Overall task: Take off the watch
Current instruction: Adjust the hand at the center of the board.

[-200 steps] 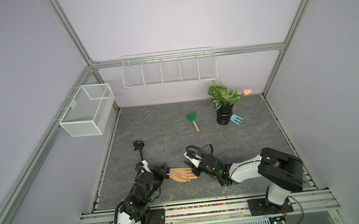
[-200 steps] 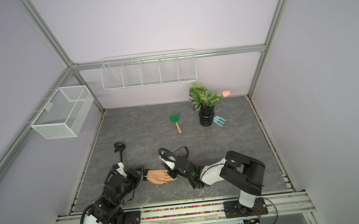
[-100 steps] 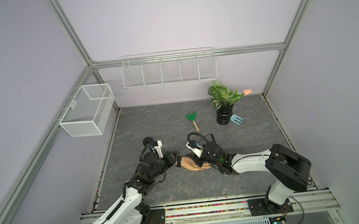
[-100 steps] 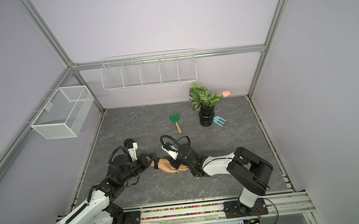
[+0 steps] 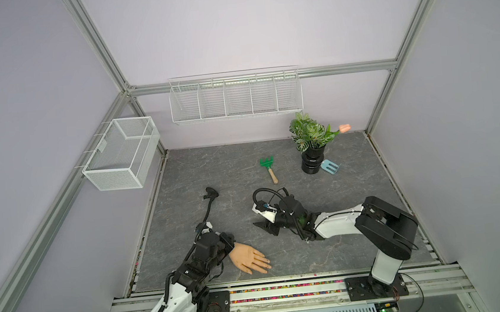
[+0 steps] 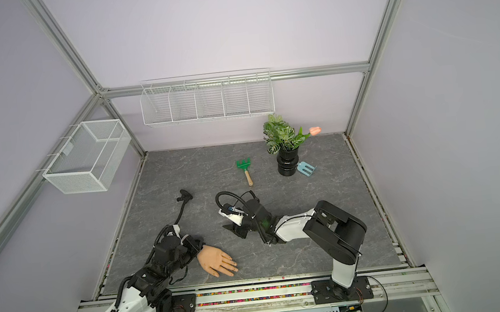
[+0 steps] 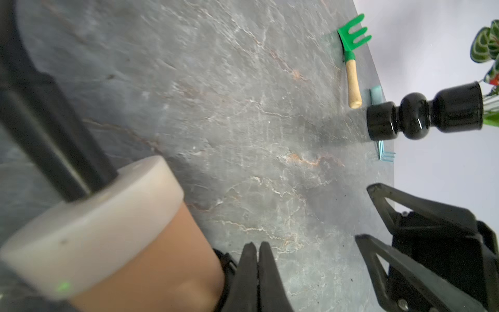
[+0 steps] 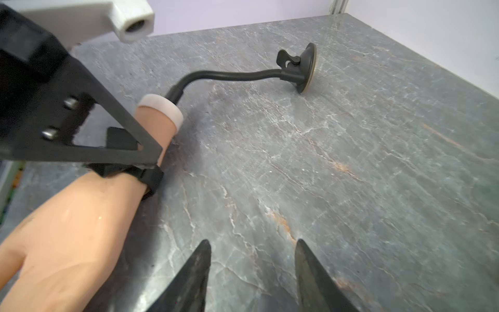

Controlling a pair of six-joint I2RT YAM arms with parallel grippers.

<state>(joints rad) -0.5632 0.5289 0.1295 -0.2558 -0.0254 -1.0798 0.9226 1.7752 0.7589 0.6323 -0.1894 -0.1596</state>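
The mannequin hand (image 5: 248, 258) lies palm down near the front edge of the bench (image 5: 352, 169), its fingers pointing toward the robot's right. The watch (image 8: 151, 177) sits on its wrist. In both top views the left arm covers the wrist, so the watch cannot be seen there. The right wrist view shows only a stretch of black strap wrapping the wrist, and the dial is hidden behind a finger (image 8: 81, 154) of the left claw. In the left wrist view a blurred sliver of strap (image 7: 226, 266) shows beside the wrist at the frame's edge.

The left claw (image 7: 256, 247) is closed, its two tips pressed together right beside the strap. Whether any strap is pinched between them cannot be made out.

The right claw (image 8: 251, 259) is open with nothing between its tips, low over bare bench and apart from the hand. Only the tips show in its own camera.

A white collar (image 8: 162, 108) caps the wrist's cut end. From it a black gooseneck stem (image 8: 229, 74) curves to a suction cup base (image 8: 305, 67) tipped on its edge on the bench.

Farther back lie a green hand rake (image 5: 267, 163), a black vase (image 5: 312, 160) of foliage, and a pale blue tool (image 5: 330, 166) partly hidden behind the vase.
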